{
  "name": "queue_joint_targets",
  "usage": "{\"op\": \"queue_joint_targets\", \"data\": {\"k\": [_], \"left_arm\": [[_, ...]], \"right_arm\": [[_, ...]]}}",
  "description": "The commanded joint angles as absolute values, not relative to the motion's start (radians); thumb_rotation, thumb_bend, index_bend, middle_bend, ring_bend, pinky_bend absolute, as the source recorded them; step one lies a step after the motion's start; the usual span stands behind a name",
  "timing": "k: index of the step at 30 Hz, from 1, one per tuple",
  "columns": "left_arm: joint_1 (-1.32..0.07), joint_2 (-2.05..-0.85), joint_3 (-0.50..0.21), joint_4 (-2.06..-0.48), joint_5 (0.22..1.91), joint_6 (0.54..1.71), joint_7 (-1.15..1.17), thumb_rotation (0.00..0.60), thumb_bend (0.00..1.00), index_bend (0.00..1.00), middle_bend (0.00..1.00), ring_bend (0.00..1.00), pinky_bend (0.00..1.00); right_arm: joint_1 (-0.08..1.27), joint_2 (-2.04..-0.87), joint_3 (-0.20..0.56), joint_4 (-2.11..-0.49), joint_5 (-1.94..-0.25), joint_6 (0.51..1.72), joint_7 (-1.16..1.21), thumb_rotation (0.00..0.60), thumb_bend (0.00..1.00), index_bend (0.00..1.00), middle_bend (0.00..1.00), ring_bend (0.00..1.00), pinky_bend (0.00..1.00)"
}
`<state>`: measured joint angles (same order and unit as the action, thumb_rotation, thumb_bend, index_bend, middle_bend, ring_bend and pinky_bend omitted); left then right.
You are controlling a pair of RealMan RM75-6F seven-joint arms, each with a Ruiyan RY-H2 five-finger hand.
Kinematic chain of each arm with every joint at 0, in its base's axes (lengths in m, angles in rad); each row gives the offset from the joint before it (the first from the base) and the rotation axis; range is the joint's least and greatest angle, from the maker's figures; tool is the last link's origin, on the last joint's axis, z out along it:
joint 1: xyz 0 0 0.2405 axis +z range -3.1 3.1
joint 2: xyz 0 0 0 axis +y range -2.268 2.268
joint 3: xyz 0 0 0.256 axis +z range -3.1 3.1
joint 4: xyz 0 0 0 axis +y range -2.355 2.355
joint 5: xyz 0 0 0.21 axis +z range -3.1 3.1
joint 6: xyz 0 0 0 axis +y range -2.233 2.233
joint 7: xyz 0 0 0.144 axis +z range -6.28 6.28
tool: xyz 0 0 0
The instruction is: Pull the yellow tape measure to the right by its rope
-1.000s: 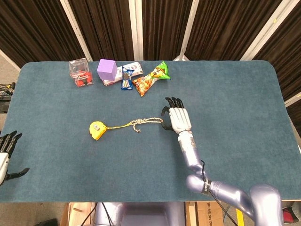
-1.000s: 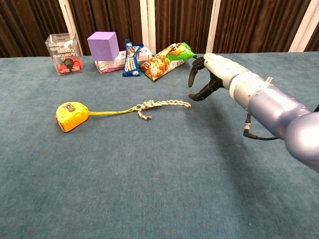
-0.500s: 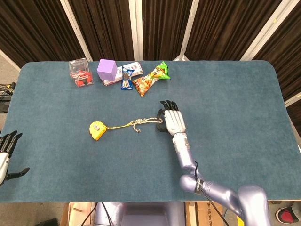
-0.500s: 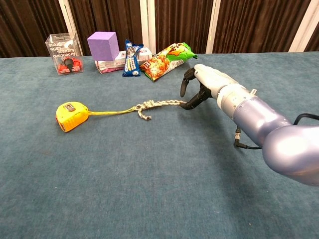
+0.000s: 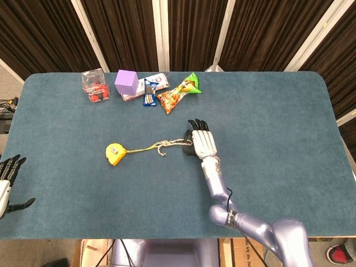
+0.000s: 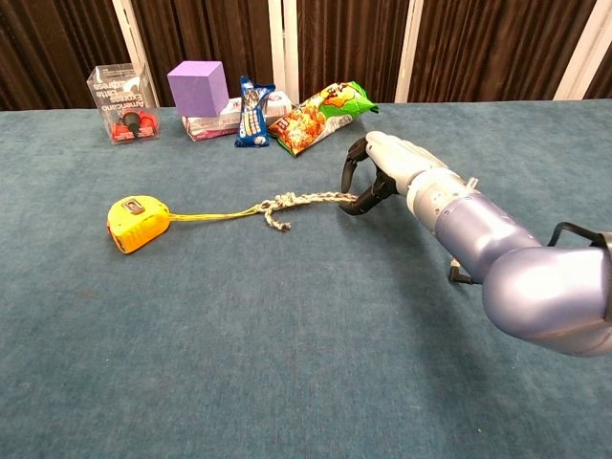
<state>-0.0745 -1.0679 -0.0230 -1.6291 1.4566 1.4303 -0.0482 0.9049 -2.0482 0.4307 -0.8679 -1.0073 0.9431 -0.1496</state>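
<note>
One second back the right robot hand (image 6: 375,172) hovered to the right of the rope end, clear of it; since then it has slid left and lower in both views, and its dark fingertips (image 6: 351,178) now sit at the braided end of the rope (image 6: 304,201). Fingers curl downward around that end with the thumb below, but whether they truly pinch the rope or only touch it cannot be told. Neither rope nor tape measure (image 6: 135,223) has shifted from the earlier frames.

From the hand the rope runs left across the middle of the table (image 6: 287,363), through a knot, then as a thin yellow cord to the tape measure, which lies flat at centre-left, well apart from the hand.

At the lower left edge of the head view the left robot hand (image 5: 6,181) hovers over the table's left edge, fingers spread, holding nothing, unchanged.

Along the upper part of the frame stand a clear box (image 6: 122,93), a purple cube (image 6: 198,87) and snack packets (image 6: 320,116).
</note>
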Motion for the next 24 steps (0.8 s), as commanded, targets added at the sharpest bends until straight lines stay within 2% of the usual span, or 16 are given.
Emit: {"op": "queue_joint_targets", "data": {"k": [1, 24], "left_arm": [[-0.075, -1.067, -0.023, -1.63, 1.455, 1.428, -0.05, 0.6, 0.0, 0.0, 0.0, 0.0, 0.0], [-0.075, -1.063, -0.023, -1.633, 1.447, 1.422, -0.057, 0.6, 0.0, 0.0, 0.0, 0.0, 0.0]], "right_arm": [[0.908, -2.052, 0.431, -0.856, -1.007, 0.937, -0.149, 0.6, 0.35, 0.56, 0.16, 0.0, 0.0], [0.907, -2.068, 0.428, -0.84, -1.026, 0.937, -0.133, 0.6, 0.4, 0.56, 0.16, 0.0, 0.0]]}}
